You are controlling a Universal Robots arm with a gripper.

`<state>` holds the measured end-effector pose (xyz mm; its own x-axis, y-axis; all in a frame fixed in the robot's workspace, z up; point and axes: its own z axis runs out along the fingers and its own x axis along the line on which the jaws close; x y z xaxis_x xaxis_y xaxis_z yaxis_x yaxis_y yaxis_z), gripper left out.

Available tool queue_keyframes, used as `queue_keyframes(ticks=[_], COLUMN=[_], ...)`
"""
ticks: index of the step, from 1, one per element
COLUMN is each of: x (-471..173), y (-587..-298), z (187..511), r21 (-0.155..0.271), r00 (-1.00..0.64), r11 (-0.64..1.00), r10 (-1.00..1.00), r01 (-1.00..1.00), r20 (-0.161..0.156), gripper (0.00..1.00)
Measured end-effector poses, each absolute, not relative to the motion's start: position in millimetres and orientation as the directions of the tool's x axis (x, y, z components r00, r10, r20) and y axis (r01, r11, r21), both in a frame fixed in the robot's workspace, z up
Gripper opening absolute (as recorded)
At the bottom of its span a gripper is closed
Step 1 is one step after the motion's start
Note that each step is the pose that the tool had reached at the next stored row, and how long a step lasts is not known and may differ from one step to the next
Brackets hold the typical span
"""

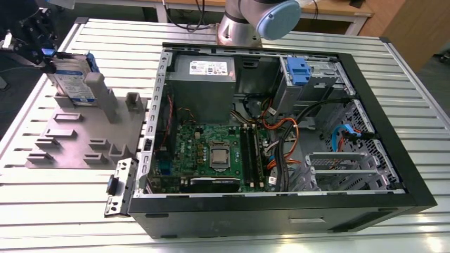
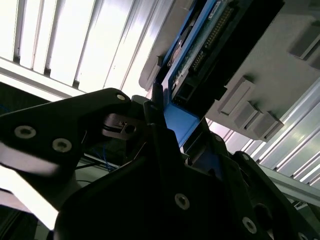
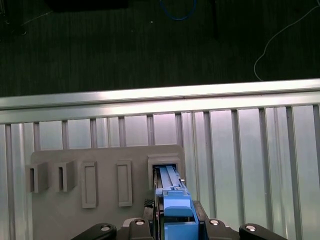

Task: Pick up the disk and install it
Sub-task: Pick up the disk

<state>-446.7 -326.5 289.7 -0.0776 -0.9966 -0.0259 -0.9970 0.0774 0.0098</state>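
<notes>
The black two-fingered gripper point(image 1: 46, 52) is hanging over the disk point(image 1: 74, 80), a flat rectangular silver hard drive with a white-and-blue label and blue plastic rails. The disk is standing on edge directly beneath the gripper in a slot of the grey moulded plastic fixture plate point(image 1: 70, 138). In both wrist views the gripper point(image 3: 177, 222) point(image 2: 175, 125) is pinching the disk point(image 3: 168, 176) point(image 2: 200, 50): its fingers point(image 2: 156, 112) are pressing together on the blue rail along the upper edge, one on each side.

Judging from this, the grasp is looking made but the lift is not, since the disk's lower end is still sitting in the fixture slot. The whole installing part is remaining. The open black computer case point(image 1: 393, 121), with its grey metal drive cage point(image 1: 325, 79) and blue plastic latch point(image 1: 299, 71), is lying well apart from the gripper, off to one side across the ribbed aluminium table point(image 1: 411, 68)
</notes>
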Motion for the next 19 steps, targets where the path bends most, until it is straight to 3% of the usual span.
queue_keyframes(ticks=[19], x=[-446.7], y=[-326.5], z=[289.7], r21=[0.01], r00=[-0.078], r11=[0.077], r10=[-0.997], r01=[-0.997], r20=[-0.027], gripper=[0.37])
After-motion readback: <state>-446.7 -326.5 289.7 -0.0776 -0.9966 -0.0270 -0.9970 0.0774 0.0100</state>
